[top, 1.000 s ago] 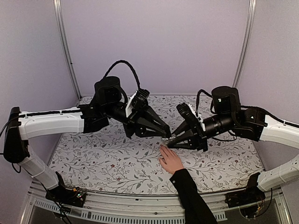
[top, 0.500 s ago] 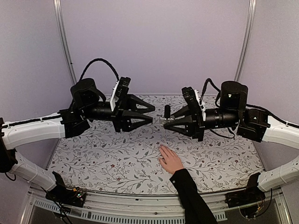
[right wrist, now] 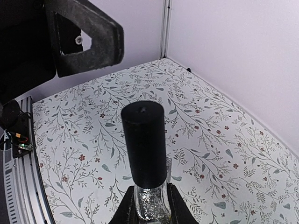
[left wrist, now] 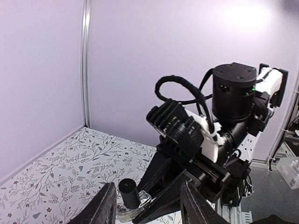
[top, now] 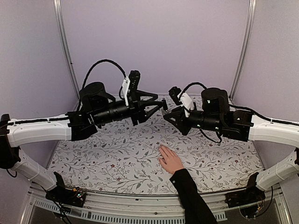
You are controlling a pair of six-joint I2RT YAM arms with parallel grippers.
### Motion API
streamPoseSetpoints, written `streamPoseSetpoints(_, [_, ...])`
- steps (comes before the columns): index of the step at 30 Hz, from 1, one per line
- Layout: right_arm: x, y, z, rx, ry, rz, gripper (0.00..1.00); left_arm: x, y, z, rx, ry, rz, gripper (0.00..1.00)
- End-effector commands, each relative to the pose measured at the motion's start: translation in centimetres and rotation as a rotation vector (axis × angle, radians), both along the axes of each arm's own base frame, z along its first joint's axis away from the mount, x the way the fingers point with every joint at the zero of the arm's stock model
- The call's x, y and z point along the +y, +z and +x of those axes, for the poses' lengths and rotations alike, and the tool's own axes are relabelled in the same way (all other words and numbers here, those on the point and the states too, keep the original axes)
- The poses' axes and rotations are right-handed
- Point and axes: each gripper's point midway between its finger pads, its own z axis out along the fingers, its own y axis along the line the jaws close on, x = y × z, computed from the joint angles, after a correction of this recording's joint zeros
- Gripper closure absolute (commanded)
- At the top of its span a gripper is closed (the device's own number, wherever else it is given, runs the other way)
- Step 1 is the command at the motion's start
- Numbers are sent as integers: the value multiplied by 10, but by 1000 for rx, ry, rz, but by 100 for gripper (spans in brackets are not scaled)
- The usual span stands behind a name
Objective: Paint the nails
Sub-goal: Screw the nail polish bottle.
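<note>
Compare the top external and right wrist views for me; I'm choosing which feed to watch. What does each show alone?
Top external only: the person's hand, lying flat, in a black sleeve. Right wrist only: glitter inside the bottle, its black cap on, clamped between the right fingers. Both: the floral table cover and the spread left fingers.

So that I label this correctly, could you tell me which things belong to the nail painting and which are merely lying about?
Job: person's hand; capped glitter polish bottle in the right tool; open left tool.
Lying about: floral table cover.
</note>
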Motion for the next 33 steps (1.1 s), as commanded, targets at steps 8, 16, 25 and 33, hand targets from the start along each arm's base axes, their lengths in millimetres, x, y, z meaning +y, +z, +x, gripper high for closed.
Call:
streamPoseSetpoints(8, [-3,12,16,3,-104,23,100,-26,0,29,108,97,-34,55])
streamPoseSetpoints(16, [-1,14,14,7,-87,25,100,-34,-12,28,104,73,15,78])
streamPoseSetpoints(25, [-1,31,6,-12,-49,57,100,-33,-23,18,84,26,71,97])
streamPoseSetpoints(33, [3,64,-27,-53,131,151,100,-27,-30,1,75,-100,62,100])
